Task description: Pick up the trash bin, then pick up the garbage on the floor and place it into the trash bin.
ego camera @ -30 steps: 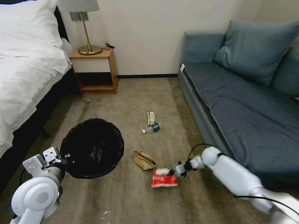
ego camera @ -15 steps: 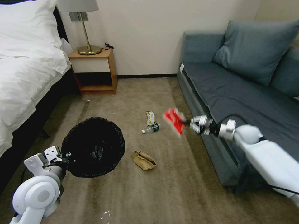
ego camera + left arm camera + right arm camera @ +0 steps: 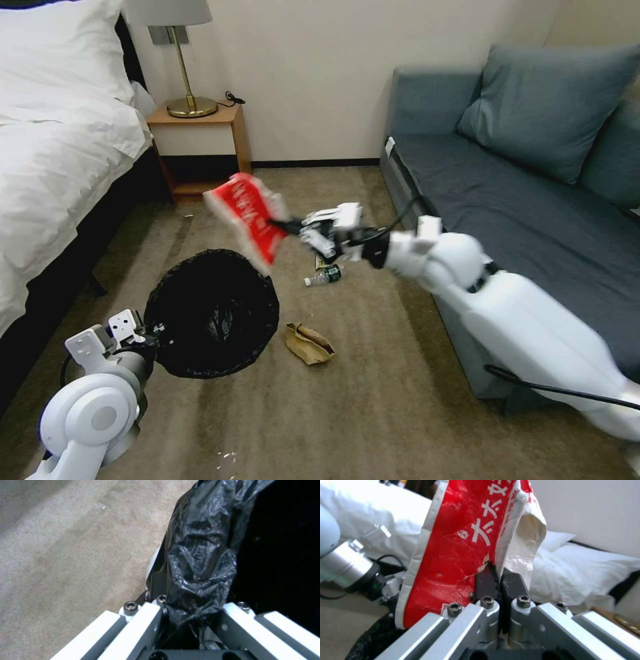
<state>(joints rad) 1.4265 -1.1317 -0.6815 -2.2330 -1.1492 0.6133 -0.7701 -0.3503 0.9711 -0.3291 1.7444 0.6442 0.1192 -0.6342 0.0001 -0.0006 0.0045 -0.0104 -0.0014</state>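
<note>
My left gripper is shut on the rim of the trash bin, a round bin with a black bag liner, held above the carpet at lower left. My right gripper is shut on the edge of a red-and-white snack packet, which hangs in the air just above the bin's far rim. In the right wrist view the packet is pinched between the dark fingers. On the floor lie a tan paper bag, a small clear bottle and a yellow-brown wrapper partly hidden behind my right wrist.
A grey sofa runs along the right. A bed with white bedding fills the left, with a wooden nightstand and brass lamp at the back wall. Open carpet lies in front.
My right arm lifted the red packet off the floor and swung it left, from the sofa side to above the bin. The left arm with the bin shifted slightly right.
</note>
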